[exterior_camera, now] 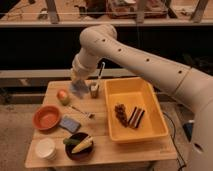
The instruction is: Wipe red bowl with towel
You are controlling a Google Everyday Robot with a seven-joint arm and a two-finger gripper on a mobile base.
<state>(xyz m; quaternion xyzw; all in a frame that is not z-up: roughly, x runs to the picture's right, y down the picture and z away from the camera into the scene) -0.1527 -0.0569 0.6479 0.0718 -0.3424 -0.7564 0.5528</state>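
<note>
table: light wooden table [125, 150], rectangular, plank top, centre of the room view
floor: dull grey-brown floor [15, 145], seen left of the table and in front of it
back wall: wide dark panel [30, 50] right behind the table, almost black
ledge: pale horizontal rail [25, 75] along the foot of the dark panel, about level with the table's far edge
upper level: light strip [150, 22] across the top, grey metal uprights [52, 10] rising from it; clutter behind is too blurred to name
right side: small blue box [189, 129] low on the floor, dark cable [172, 137] near it
light: warm, dim, tabletop brightest, background falls into shadow
</note>
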